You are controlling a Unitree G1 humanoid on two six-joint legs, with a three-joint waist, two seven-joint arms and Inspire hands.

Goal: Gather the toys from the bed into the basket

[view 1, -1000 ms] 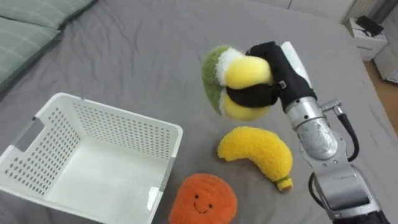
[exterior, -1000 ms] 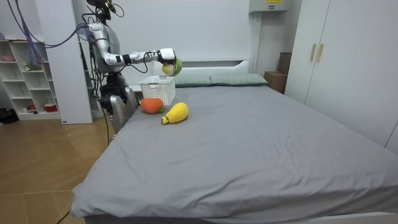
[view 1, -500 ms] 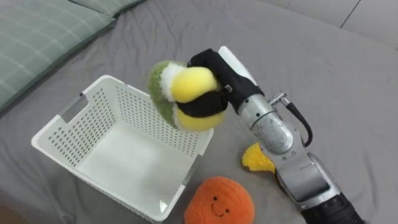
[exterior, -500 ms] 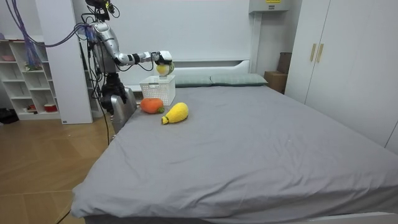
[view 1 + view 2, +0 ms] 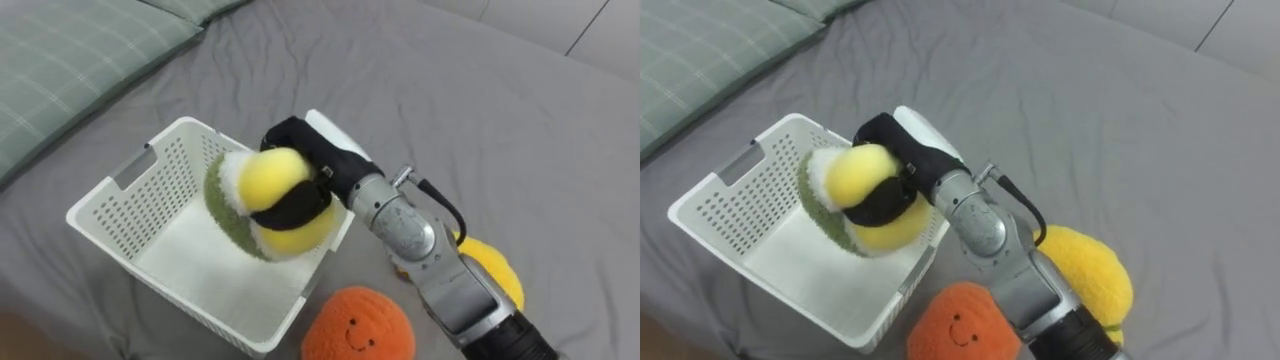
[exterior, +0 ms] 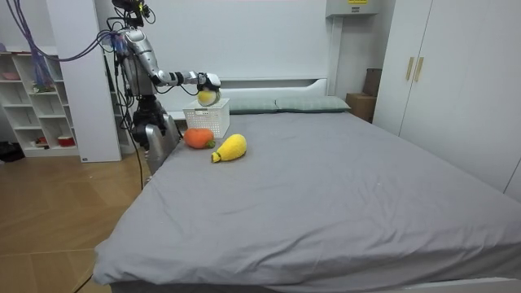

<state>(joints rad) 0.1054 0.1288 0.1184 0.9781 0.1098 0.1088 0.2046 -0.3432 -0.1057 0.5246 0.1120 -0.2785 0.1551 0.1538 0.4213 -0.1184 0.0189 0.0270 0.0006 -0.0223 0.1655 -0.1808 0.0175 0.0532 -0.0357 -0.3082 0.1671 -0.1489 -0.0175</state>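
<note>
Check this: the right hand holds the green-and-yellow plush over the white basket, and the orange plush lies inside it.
Wrong: the orange plush lies on the bed beside the white basket, as the left eye view shows. The right hand does hold the green-and-yellow plush over the basket.

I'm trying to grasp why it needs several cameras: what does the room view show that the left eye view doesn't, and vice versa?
Room view: the robot standing at the bed's corner, white shelves, wardrobe doors, wooden floor. Left eye view: the right hand curled round a green-and-yellow plush toy above the basket, and the orange toy's smiling face. Both: bed, basket, held toy, orange toy, yellow banana toy.
</note>
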